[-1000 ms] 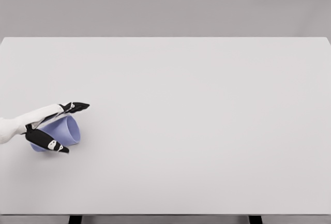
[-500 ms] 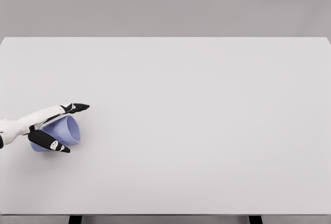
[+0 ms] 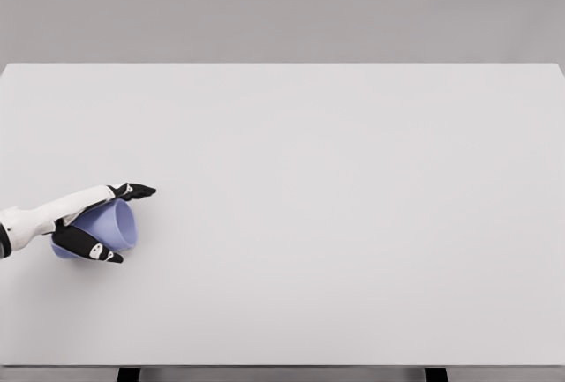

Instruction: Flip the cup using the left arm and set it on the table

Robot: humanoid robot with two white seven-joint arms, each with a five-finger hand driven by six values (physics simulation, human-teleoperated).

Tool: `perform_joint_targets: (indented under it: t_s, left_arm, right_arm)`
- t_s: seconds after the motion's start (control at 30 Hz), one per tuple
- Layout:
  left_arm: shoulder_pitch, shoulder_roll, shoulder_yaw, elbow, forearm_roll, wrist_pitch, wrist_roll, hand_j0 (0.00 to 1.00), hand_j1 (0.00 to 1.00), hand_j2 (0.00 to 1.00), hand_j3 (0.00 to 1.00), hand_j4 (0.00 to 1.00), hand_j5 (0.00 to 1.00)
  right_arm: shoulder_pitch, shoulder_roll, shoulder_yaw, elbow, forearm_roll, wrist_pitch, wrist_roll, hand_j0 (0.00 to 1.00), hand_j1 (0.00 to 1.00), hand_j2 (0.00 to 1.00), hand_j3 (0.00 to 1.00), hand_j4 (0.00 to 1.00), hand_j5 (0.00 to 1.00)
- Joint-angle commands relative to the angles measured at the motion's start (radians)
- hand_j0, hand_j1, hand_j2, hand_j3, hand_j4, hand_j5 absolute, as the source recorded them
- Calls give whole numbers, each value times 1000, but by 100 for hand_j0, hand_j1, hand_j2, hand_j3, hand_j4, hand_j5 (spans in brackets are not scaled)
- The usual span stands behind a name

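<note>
**benchlurker:** why are you reaching around the cup sideways like that, way down in the lower left of the frame?

**me:** because it's mid-job. My left hand is closing around the lilac cup, fingers reaching along the top side and the thumb coming in below, but the body isn't pinched between them yet. The cup lies on its side with the open mouth pointing toward the right of the frame. I'd guess a side-on grip from here would let me roll my wrist and bring it upright without regripping. It's still resting on the surface.

**benchlurker:** anything nearby to knock over?

**me:** the worktop is a plain, pale, matte slab filling most of the frame, with dark legs peeking out at the bottom edge. Behind it is a flat grey wall. My right arm isn't in the shot.
</note>
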Motion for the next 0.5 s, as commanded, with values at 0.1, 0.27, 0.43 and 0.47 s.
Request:
perform_joint_targets:
  t_s: [0.1, 0.27, 0.43, 0.47]
  left_arm:
    - [0, -7, -15, 0, -13, -24, 7, 65, 65, 65, 65, 65, 65]
    - [0, -7, -16, 5, -12, -24, 8, 47, 47, 47, 47, 47, 47]
    - [-9, -6, -16, 5, -4, -26, 21, 48, 48, 48, 48, 48, 48]
    - [-15, -6, -15, 5, -3, -26, 21, 48, 48, 48, 48, 48, 48]
  right_arm:
    - [0, 0, 0, 0, 0, 0, 0, 100, 100, 100, 100, 100, 100]
    - [0, 0, 0, 0, 0, 0, 0, 100, 100, 100, 100, 100, 100]
    - [0, 0, 0, 0, 0, 0, 0, 100, 100, 100, 100, 100, 100]
    - [0, 0, 0, 0, 0, 0, 0, 100, 100, 100, 100, 100, 100]
